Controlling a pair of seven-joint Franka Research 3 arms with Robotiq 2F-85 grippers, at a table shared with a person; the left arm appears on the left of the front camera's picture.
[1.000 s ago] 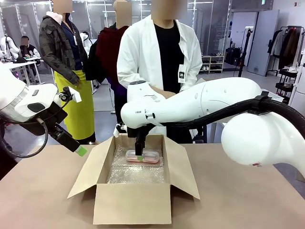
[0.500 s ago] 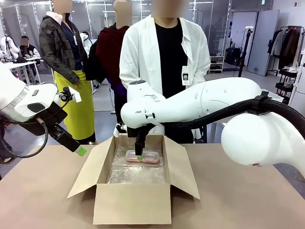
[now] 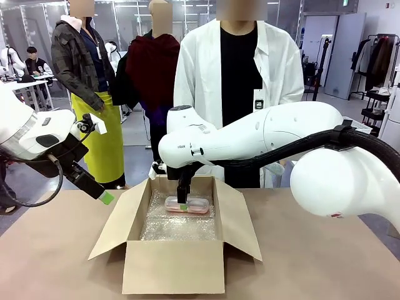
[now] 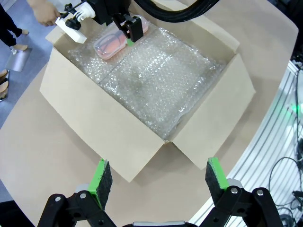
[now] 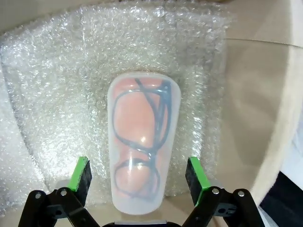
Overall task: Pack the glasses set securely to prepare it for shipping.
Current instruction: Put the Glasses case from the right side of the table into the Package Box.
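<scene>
One pale pink eyeglass case (image 5: 142, 142) lies on bubble wrap (image 4: 156, 80) at the far end of one open cardboard box (image 3: 172, 269) on the worktop (image 3: 62, 275). Right gripper (image 5: 137, 165) straddles it, spread, not touching. Left gripper (image 4: 157, 170) hovers spread, left of the box.

The one bit of lettering I can pick out is on the right arm (image 3: 262, 134). It is small dark print on the front of the white wrist housing (image 3: 187, 134), near its lower edge and above the right gripper (image 3: 184, 205). It reads roughly "FRAN", and the rest is too small to tell. The person in the white coat has a badge (image 3: 257, 98) clipped near the coat's front edge, with a dark mark too small to read. A little green sign (image 3: 344, 3) far back is just a blur.
</scene>
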